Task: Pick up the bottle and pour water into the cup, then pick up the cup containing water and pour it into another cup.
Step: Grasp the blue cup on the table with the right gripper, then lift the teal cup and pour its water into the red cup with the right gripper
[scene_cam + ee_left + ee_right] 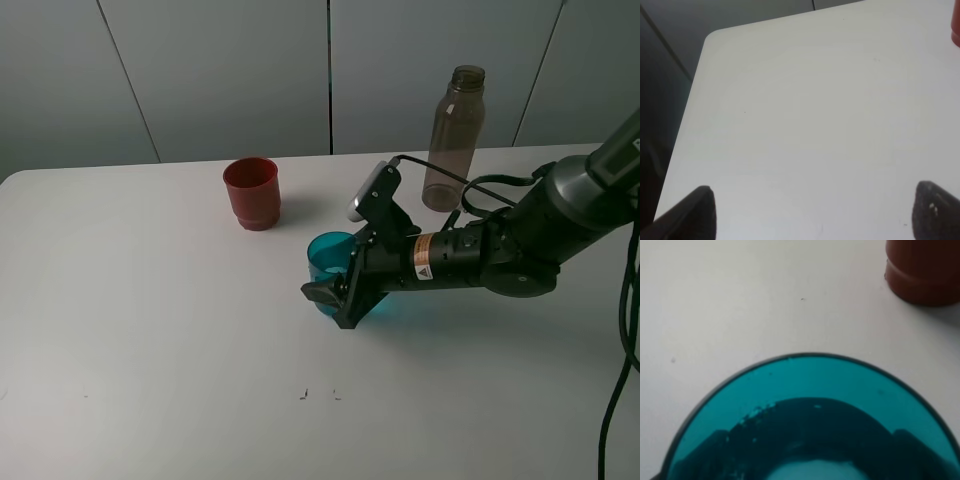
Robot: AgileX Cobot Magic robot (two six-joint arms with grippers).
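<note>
The teal cup (328,252) is standing upright near the middle of the desk (150,330). It is being clamped from the side, on the lower part of its wall, by the right end effector (332,285), whose jaws are closed in on it. How much water is inside cannot be told; only small drops are being seen on the inner wall in the right wrist view. The red cup (252,193) is standing near, not touching. The bottle (453,140) is standing upright well apart at the back, so the 1st pouring is judged as done and the 2nd as starting.

To do this step well, the grip is to be made firm but not crushing, as the thin plastic is probably bending easily. The cup is best lifted straight, carried level over the red cup's mouth, then tilted slowly w/ the rim close above it.

The left end effector (818,212) is being held w/ fingers wide apart over bare desk, holding nothing.

An orange-yellow label (424,259) w/ a warning triangle is being shown on the right arm; its text is too small to be read. No brand is being seen on the cups or the bottle.
</note>
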